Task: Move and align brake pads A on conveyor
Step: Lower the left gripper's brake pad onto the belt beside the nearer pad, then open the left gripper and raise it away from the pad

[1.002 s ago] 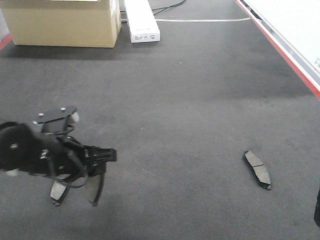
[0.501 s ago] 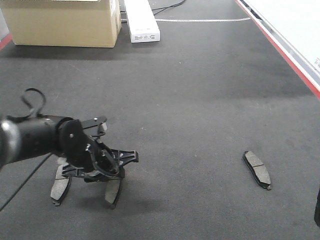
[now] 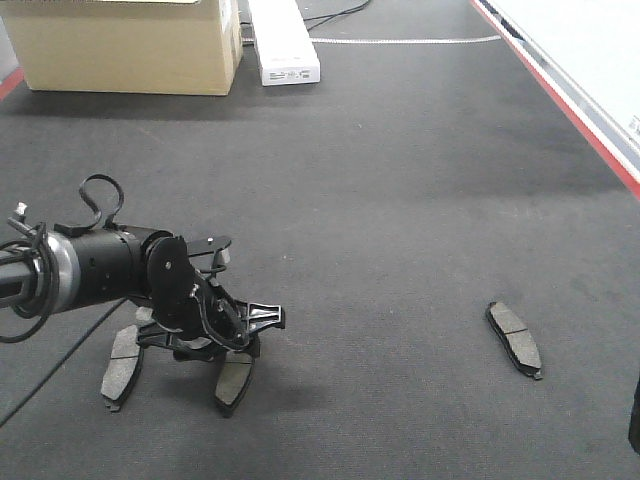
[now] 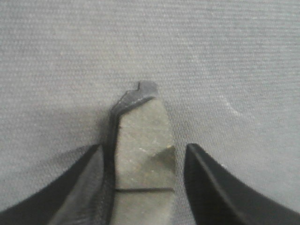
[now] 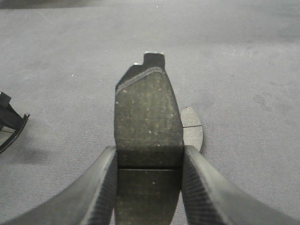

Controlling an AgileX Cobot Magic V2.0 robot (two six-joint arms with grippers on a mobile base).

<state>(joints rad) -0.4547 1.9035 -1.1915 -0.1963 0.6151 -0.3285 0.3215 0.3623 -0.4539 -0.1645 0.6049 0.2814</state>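
Dark textured conveyor, red-edged

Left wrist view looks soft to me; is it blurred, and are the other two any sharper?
Left wrist: pale and washed out, the pincer fingers soft, the released brake pad fairly legible. Right wrist: darker, the pad sharp, fingers blurred. Front view: sharp throughout, with overexposed white at top right.

The conveyor was a matt, charcoal, finely woven-looking textile with a rough, grainy weave. The brake pads showed a coarse, speckled, dull grey friction face over a darker, smoother backing. The fingers looked like matt black plastic with a fine ribbed texture. A box behind was plain brown cardboard.
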